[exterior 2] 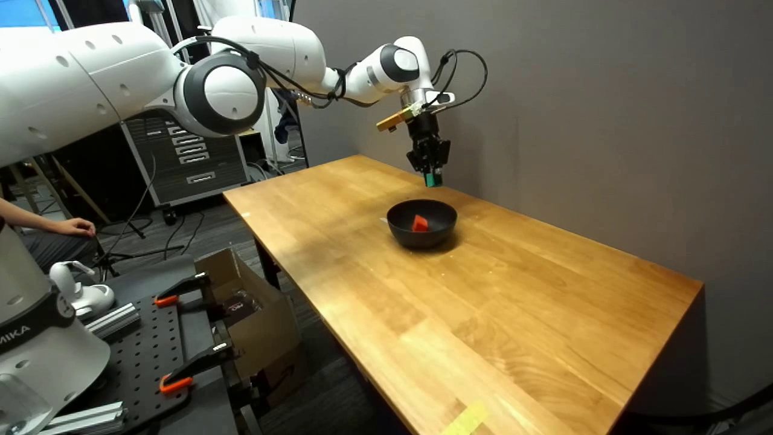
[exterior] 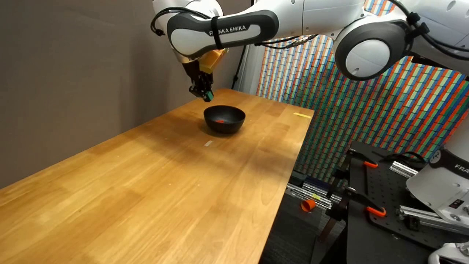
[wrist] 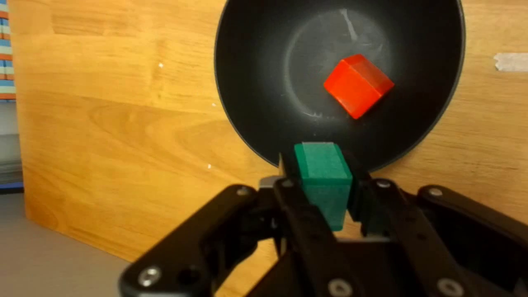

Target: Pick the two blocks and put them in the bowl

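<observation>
In wrist view, found green block pinched in gripper, with jaws narrowed to its width, raised higher than bowl, off its centre. Outstanding: lower, release. Next, found red block inside bowl; judge task half done, landing possibly crowded. Far right: noted tape.

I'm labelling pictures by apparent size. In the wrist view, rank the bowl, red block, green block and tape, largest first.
1. Bowl, cut off at the top edge.
2. Green block and red block, unranked: the green one, held in the hand, is nearer the camera.
3. Tape, cut off at the right edge.
</observation>
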Robot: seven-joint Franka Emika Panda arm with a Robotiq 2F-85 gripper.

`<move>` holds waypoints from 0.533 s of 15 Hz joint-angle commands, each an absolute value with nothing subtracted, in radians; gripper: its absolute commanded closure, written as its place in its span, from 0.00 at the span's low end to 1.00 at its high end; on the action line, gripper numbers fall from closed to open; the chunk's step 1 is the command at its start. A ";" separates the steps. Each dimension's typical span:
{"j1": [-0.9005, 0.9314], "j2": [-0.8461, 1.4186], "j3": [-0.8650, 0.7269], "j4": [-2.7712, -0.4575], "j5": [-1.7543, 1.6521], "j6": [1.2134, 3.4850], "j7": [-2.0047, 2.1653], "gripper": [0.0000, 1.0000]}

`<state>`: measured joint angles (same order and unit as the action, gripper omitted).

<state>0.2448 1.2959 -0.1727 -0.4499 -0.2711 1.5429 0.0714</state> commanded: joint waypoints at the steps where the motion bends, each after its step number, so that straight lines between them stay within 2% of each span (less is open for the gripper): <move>1: 0.217 1.269 -0.154 -0.465 -0.245 1.490 0.089 0.93; 5: 0.196 1.274 -0.128 -0.467 -0.209 1.463 0.096 0.93; 6: 0.189 1.279 -0.118 -0.460 -0.196 1.454 0.093 0.81; 7: 0.184 1.282 -0.110 -0.455 -0.182 1.443 0.092 0.46; 8: 0.179 1.285 -0.102 -0.452 -0.171 1.436 0.097 0.45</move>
<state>0.2001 1.2961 -0.1342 -0.4537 -0.2081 1.4724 0.0835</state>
